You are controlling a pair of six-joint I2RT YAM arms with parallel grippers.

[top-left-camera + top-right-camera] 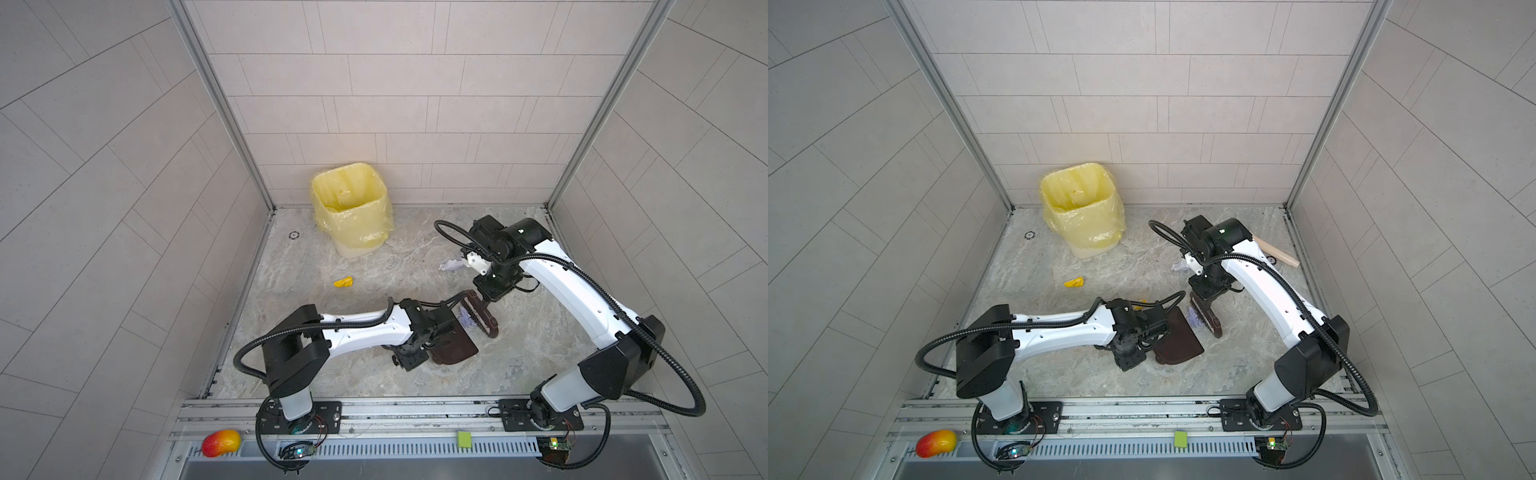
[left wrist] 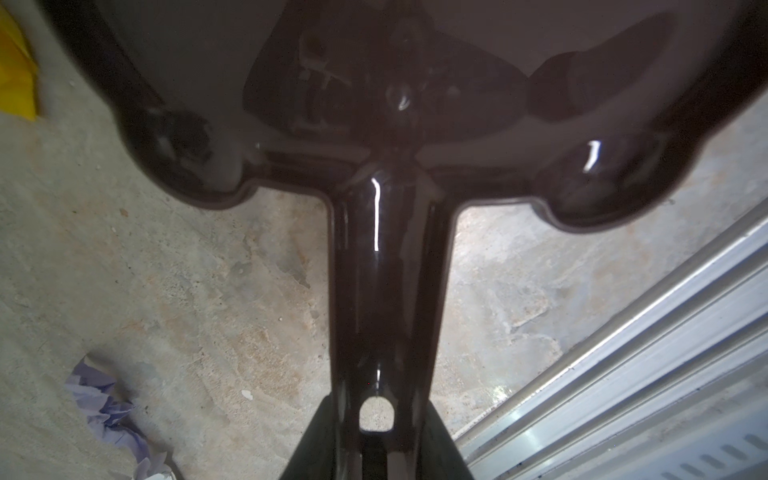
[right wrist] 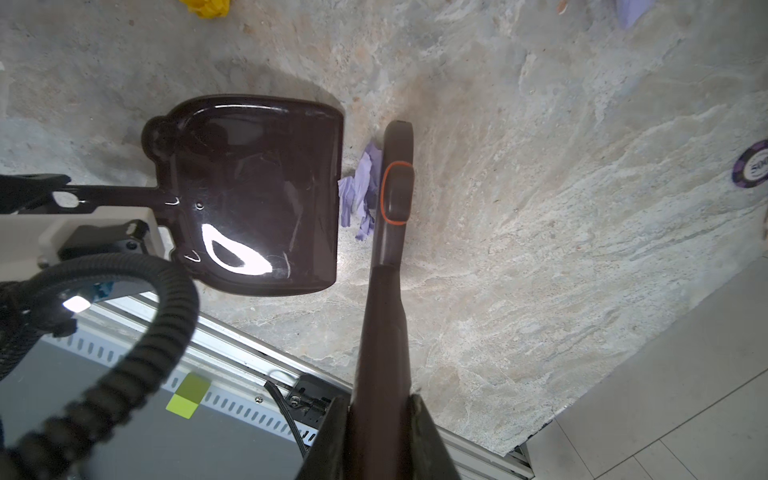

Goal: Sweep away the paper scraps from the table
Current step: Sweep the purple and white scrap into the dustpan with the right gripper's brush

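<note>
Dark-brown dustpan (image 1: 453, 345) lies flat on the marble table (image 1: 374, 266), nearest the front rail (image 1: 415, 409). L gripper (image 2: 376, 436) is clamped on its handle, and the pan lip faces the brush (image 1: 478, 316). R gripper (image 3: 380, 411) is closed tight round the brush handle, head down on the tabletop, w/ a lilac scrap (image 3: 361, 191) caught btwn brush head & pan lip, up against both. Farther back a yellow scrap (image 1: 343, 282) sits alone left of centre, a lilac-white scrap (image 1: 452, 266) lies right of centre, & a bin w/ yellow liner (image 1: 357, 237) stands at the back wall (image 1: 415, 104).
</note>
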